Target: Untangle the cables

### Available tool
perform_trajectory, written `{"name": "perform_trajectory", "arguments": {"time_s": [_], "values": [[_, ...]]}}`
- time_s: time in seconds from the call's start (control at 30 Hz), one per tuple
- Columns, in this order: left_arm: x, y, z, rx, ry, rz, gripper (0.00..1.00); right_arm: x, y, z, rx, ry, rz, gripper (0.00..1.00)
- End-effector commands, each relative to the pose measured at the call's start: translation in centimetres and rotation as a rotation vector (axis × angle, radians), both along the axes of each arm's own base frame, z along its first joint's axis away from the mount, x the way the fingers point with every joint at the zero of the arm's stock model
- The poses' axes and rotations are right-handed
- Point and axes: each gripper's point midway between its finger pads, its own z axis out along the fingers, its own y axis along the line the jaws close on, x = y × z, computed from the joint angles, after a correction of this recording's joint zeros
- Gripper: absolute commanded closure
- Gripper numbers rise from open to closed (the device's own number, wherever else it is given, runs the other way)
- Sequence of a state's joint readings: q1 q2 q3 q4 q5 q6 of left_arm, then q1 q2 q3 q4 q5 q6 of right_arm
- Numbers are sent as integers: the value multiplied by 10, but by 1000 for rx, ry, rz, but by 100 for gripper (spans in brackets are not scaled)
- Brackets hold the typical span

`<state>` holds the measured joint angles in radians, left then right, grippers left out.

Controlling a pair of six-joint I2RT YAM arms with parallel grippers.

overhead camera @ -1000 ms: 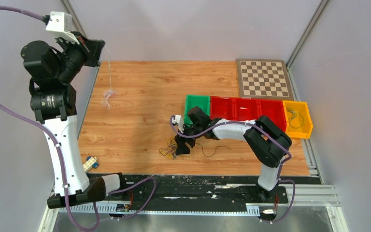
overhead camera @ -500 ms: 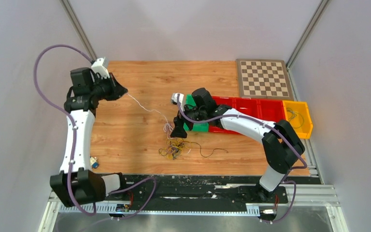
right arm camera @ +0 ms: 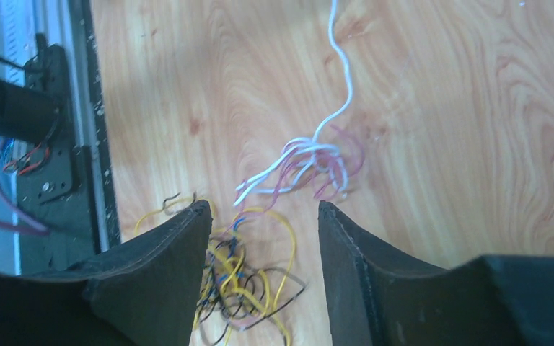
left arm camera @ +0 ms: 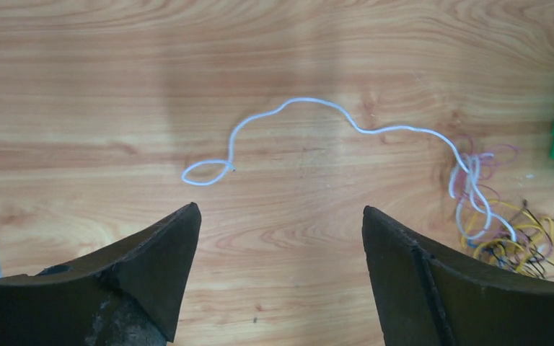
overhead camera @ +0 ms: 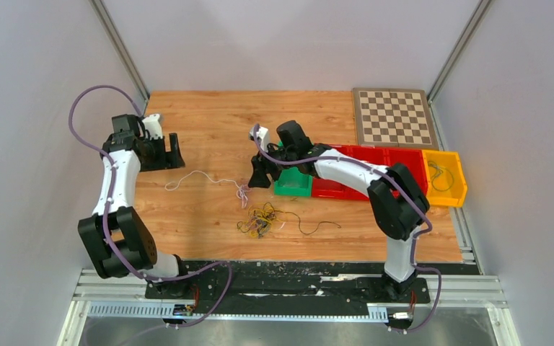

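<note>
On a wooden table (overhead camera: 209, 122), a small tangle of yellow, dark and blue cables (overhead camera: 258, 220) lies near the front edge, between the two arms. One white cable (overhead camera: 202, 174) trails from a pinkish knot at the tangle's far side out to the left. The left gripper (overhead camera: 167, 151) hovers beyond that loose end, spread wide and empty. The right gripper (overhead camera: 259, 175) hangs just beyond the knot, fingers parted, holding nothing. The right arm crosses a green bin (overhead camera: 293, 186); red bins (overhead camera: 364, 162), an orange bin (overhead camera: 449, 193) and a chessboard (overhead camera: 393, 117) sit further right.
</note>
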<state>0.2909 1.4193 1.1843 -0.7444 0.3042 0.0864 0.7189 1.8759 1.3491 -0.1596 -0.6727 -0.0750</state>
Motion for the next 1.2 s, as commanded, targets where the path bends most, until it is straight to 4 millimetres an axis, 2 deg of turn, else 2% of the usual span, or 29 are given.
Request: {"name": "perform_trajectory", "arguments": {"time_s": [0.0, 0.1, 0.2, 0.3, 0.43, 0.57, 0.63, 0.7, 0.73, 0.8, 0.9, 1.0, 1.1, 1.17], "values": [[5, -30, 19, -117, -56, -164, 7, 30, 23, -17, -10, 17, -60, 46], [1, -60, 21, -260, -48, -273, 5, 44, 31, -36, -35, -2, -60, 46], [-4, -78, 19, -320, -23, -324, 5, 50, 37, -49, -42, -10, -41, 43], [-6, -87, 17, -352, -17, -341, 5, 54, 41, -63, -58, -13, -31, 41], [-5, -88, 13, -354, -17, -333, 5, 53, 47, -73, -55, -10, 0, 45], [-5, -86, 8, -347, -6, -327, 6, 49, 54, -73, -51, -40, 35, 58], [-5, -85, 7, -342, -6, -324, 7, 45, 57, -70, -45, -56, 54, 74], [-3, -85, 7, -340, -9, -320, 7, 43, 60, -62, -30, -64, 66, 94], [-3, -84, 8, -340, -10, -318, 7, 42, 61, -55, -18, -69, 68, 100], [-4, -86, 9, -343, -14, -322, 7, 40, 63, -35, 13, -78, 73, 100], [-10, -93, 13, -368, -44, -354, 8, 35, 64, 10, 81, -98, 78, 100], [-25, -110, 18, -447, -97, -391, 8, 27, 61, 49, 141, -120, 83, 100], [-31, -126, 24, -521, -149, -406, 7, 24, 57, 74, 173, -143, 74, 100], [-35, -138, 25, -538, -155, -431, 7, 20, 56, 81, 184, -147, 82, 100]]}}
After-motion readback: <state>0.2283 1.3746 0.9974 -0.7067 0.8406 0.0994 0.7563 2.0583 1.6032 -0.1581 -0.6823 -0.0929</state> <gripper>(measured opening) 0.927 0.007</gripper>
